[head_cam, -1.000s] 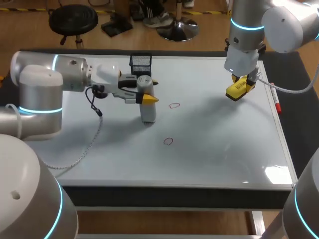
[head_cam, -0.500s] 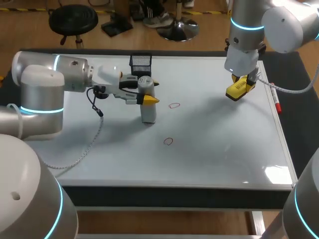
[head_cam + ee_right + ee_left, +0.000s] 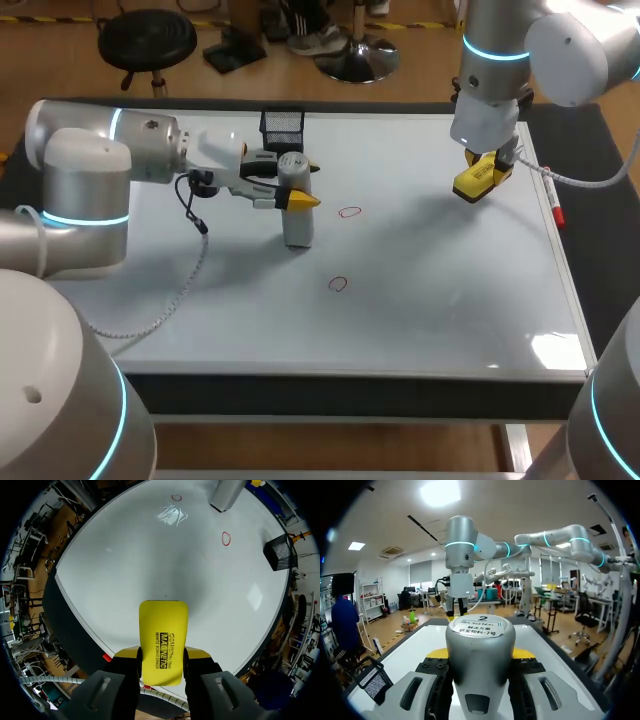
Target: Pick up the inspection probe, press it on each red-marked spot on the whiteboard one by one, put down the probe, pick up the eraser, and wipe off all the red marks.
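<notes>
Probe (image 3: 297, 225), one in number, stands upright on the whiteboard (image 3: 430, 290) left of centre. The left pincer (image 3: 300, 185) is clenched across its upper body from two sides. The grey shell looks rigid and smooth, and is probably fairly heavy. A hold high on the flanks, as shown, should keep it plumb for pressing. One mesh basket (image 3: 282, 125) sits behind it. Two red marks lie to its right, apart from its base: the rear mark (image 3: 349, 212) and the front mark (image 3: 338, 284). Farther right, the right pincer (image 3: 482, 180) hangs above the board, grasping the single yellow eraser (image 3: 476, 186) across its narrow sides; the eraser seems light and stiff-backed. One marker (image 3: 553, 205) lies at the right rim.
</notes>
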### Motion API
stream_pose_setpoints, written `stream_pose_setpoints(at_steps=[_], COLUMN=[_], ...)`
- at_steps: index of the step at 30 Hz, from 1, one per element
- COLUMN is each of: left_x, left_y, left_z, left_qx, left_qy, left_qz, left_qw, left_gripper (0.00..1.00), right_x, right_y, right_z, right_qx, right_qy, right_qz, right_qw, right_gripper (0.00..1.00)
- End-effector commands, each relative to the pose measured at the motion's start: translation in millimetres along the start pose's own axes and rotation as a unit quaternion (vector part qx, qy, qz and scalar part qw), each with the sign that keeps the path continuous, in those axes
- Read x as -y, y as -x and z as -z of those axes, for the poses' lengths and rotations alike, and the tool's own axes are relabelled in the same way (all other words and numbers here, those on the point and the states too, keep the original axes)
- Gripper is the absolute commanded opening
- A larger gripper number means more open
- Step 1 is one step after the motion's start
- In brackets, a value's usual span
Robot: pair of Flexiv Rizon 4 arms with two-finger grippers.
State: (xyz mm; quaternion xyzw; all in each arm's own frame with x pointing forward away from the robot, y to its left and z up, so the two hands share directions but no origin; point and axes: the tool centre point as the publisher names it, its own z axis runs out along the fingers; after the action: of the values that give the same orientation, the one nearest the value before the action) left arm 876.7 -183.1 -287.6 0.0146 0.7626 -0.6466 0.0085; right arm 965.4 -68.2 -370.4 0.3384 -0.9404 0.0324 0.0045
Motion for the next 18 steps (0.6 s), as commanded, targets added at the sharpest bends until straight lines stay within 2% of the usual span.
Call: stream_pose_setpoints(at_steps=[1,5,11,18], left_x=[-3.0,-2.3,7.4,15.0], left_y=[-0.2,-0.1,0.8,0.9], left_z=[0,1,10,37], left_qx=[0.000,0.008,0.040,0.093], left_qy=[0.001,0.005,0.006,0.011], left_qz=[0.001,0.005,0.011,0.014], left_qw=[1.000,1.000,0.999,0.995], left_gripper=[0.00,0.00,0.00,0.00], right_x=[1,1,1,1], right_y=[0,0,0,0], right_z=[1,1,1,1], right_qx=[-0.001,-0.001,-0.001,-0.001], right_qy=[-0.002,-0.002,-0.002,-0.002], right_qz=[0.001,0.001,0.001,0.001], right_qw=[1.000,1.000,1.000,1.000], right_gripper=[0.00,0.00,0.00,0.00])
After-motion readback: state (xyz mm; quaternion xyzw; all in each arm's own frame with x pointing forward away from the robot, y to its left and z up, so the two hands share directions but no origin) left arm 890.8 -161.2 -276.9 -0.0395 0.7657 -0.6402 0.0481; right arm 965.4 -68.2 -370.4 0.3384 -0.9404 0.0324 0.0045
